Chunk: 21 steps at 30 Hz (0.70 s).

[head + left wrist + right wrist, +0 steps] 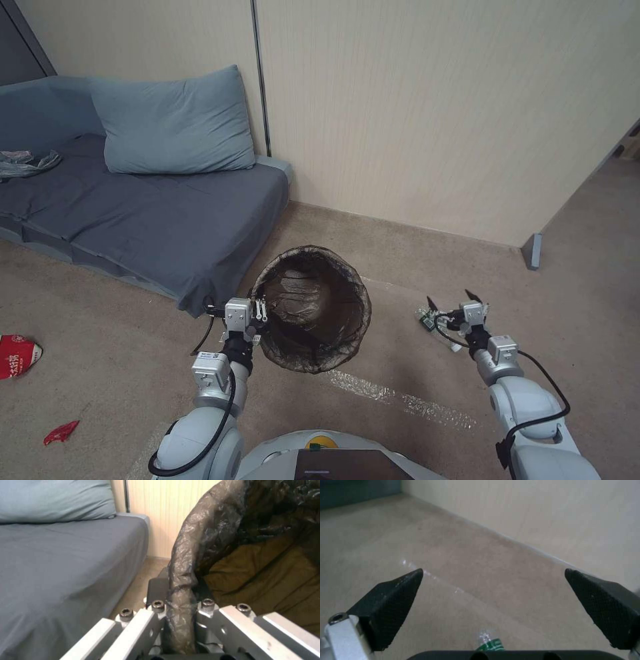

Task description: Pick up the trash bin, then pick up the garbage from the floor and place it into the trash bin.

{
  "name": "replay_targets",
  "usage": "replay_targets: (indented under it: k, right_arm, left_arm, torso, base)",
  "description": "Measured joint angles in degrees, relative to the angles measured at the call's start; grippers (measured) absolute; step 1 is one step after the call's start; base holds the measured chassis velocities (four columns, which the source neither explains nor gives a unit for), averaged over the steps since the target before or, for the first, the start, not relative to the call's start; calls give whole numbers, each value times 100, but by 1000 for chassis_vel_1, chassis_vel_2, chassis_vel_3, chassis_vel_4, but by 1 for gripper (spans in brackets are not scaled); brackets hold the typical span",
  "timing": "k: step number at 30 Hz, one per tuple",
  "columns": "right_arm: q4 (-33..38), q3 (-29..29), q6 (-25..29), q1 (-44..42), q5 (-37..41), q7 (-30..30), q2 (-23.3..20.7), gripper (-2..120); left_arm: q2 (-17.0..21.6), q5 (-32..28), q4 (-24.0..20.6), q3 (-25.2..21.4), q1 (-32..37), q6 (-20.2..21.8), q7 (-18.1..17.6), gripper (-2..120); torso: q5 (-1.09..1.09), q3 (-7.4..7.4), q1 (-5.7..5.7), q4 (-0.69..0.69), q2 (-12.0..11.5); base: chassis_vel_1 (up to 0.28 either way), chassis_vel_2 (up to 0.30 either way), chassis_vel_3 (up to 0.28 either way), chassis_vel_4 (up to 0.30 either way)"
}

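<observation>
Trash bin: the trash bin (313,308), lined with a dark brown bag, hangs off the carpet in front of the robot, tipped so its open mouth faces the head camera; it sits just beside the corner of the grey sofa (153,220).
Left gripper: the left gripper (257,312) is clamped on the bin's rim at the side nearest the sofa; in the left wrist view its fingers (156,590) pinch the bag-covered rim (181,600) from both sides.
Garbage, bottle: a clear bottle with a green label (430,321) lies on the floor just under the right gripper; a bit of green label (491,645) shows between the fingers in the right wrist view.
Right gripper: the right gripper (452,301) hovers over the bottle, fingers spread wide and holding nothing.
Garbage, red pieces: a red-and-white packet (19,355) and a small red wrapper (61,432) lie on the carpet well to the robot's left.
Surroundings: a blue pillow (170,123) leans on the sofa against the beige wall (433,113).
</observation>
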Motion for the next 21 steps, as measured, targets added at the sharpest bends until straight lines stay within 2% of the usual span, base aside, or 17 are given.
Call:
replay_targets:
  k: [1, 4, 7, 12, 21]
  right_arm:
    - [0, 0, 0, 0, 0, 0, 0, 100]
    - [-746, -27, 516, 218, -171, -650, -386, 100]
    - [-1097, -60, 698, 318, -206, -965, -564, 100]
    - [-1764, -123, 907, 554, -332, -1492, -669, 100]
    - [-2387, -201, 1125, 789, -368, -1776, -727, 100]
  left_arm:
    - [0, 0, 0, 0, 0, 0, 0, 3]
    - [2, 4, 11, -1, -2, 0, 0, 3]
    - [0, 14, 18, -1, 7, 0, -1, 3]
    - [-5, 23, 24, 0, 2, -1, -7, 3]
    - [-12, 23, 52, 16, -16, -16, -5, 3]
  torso:
    - [0, 0, 0, 0, 0]
    - [0, 0, 0, -1, 0]
    - [-2, 0, 0, 0, 0]
    - [-1, 0, 0, 0, 0]
    - [-2, 0, 0, 0, 0]
  base:
    - [0, 0, 0, 0]
    - [0, 0, 0, 0]
    - [0, 0, 0, 0]
    - [0, 0, 0, 0]
    - [0, 0, 0, 0]
